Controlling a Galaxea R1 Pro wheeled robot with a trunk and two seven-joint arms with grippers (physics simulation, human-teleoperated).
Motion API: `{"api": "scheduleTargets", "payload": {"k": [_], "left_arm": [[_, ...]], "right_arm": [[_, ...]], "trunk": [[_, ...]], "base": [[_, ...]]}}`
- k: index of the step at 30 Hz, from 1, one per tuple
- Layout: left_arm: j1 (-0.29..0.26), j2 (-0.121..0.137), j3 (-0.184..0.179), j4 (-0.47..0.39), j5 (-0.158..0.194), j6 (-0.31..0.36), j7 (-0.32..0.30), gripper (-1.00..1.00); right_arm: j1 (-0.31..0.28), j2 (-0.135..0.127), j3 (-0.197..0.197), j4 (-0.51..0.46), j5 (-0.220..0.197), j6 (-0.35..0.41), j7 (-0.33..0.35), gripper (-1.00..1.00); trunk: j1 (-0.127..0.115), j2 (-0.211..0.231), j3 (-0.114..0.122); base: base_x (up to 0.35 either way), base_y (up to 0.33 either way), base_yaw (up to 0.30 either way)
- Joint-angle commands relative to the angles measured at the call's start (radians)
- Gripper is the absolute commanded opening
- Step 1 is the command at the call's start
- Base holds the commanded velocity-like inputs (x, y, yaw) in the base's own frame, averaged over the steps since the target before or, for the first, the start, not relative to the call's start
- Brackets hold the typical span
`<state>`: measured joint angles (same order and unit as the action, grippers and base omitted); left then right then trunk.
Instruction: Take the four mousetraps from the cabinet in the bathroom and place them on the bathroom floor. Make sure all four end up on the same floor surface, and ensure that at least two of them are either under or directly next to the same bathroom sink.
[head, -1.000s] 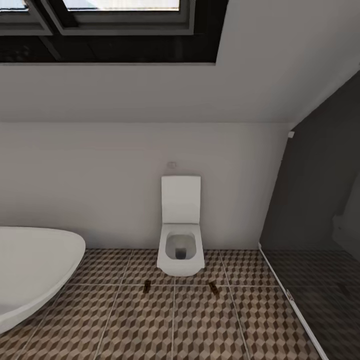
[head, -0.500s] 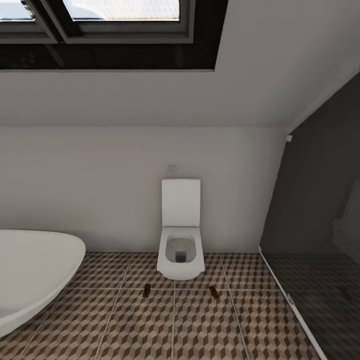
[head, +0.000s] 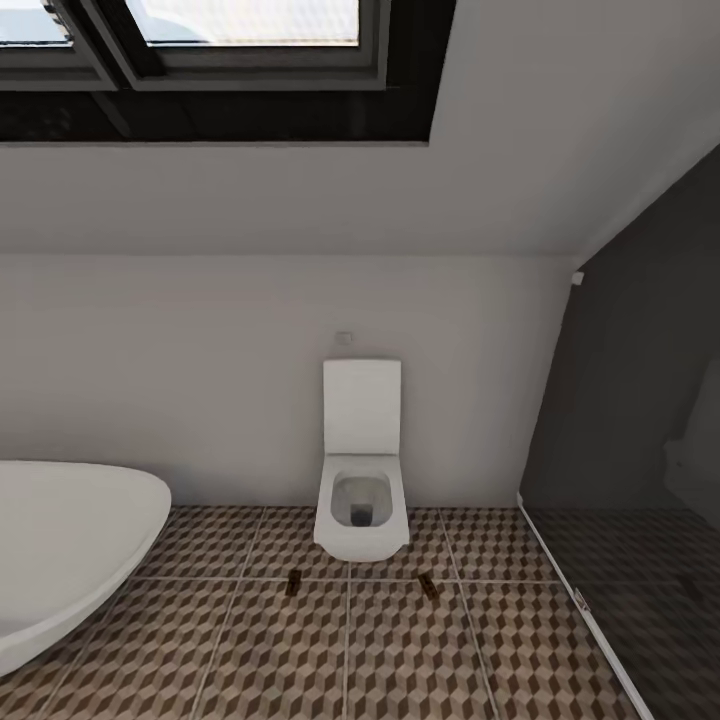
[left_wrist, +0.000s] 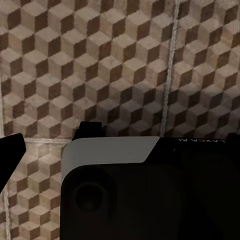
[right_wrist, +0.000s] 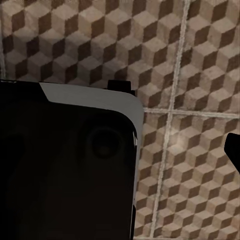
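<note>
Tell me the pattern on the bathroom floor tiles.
Brown, beige and white 3D-cube print on the square floor tiles; clearest in the left wrist view.

Open bathroom floor (head: 350, 650) between bathtub (head: 70, 550), toilet (head: 361, 500) and glass partition (head: 620, 450).

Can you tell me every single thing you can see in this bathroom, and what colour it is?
Small flat dark brown mousetraps: two, on the floor in front of the toilet, one toward the bathtub side, one toward the glass side.
Square white toilet: one, lid up, against the far wall.
White curved bathtub: one, at the left edge of the head view.
Brown, beige and white cube-pattern tiled floor: one, under everything.
Dark glass shower screen: one, on the right.
Black-framed window: one, up high.
White wall: behind the toilet.
Left gripper: black fingertips, over the tiles.
Right gripper: black fingertips, over the tiles.
</note>
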<state>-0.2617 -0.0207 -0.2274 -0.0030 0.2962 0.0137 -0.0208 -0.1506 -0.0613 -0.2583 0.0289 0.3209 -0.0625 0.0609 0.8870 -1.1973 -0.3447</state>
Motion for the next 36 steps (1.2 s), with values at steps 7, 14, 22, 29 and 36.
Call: {"api": "scheduleTargets", "payload": {"k": [7,14,22,29,36], "left_arm": [[-0.001,0.001,-0.008,0.000,0.013,0.005,0.002,1.00],[-0.001,0.016,-0.009,-0.001,0.013,0.007,0.007,1.00],[-0.001,0.022,-0.011,-0.004,0.009,0.002,0.008,1.00],[-0.001,0.020,-0.012,-0.003,0.011,0.003,0.008,1.00],[-0.001,0.017,-0.012,-0.003,0.008,0.003,0.009,1.00]], "right_arm": [[-0.001,0.000,-0.009,0.000,0.011,-0.009,0.002,1.00],[-0.001,0.005,-0.009,-0.005,0.011,-0.009,0.002,1.00],[-0.001,0.007,-0.009,-0.004,0.007,-0.009,0.002,1.00],[-0.001,0.006,-0.009,-0.003,0.007,-0.009,0.002,1.00],[-0.001,0.006,-0.009,-0.004,0.010,-0.009,0.002,1.00]], "trunk": [[0.000,-0.001,-0.001],[0.000,-0.001,-0.001],[0.000,-0.001,-0.001],[0.000,-0.001,-0.001],[0.000,-0.001,-0.001]], "base": [[0.000,0.000,0.000],[0.000,0.000,0.000],[0.000,0.000,0.000],[0.000,0.000,0.000],[0.000,0.000,0.000]]}}
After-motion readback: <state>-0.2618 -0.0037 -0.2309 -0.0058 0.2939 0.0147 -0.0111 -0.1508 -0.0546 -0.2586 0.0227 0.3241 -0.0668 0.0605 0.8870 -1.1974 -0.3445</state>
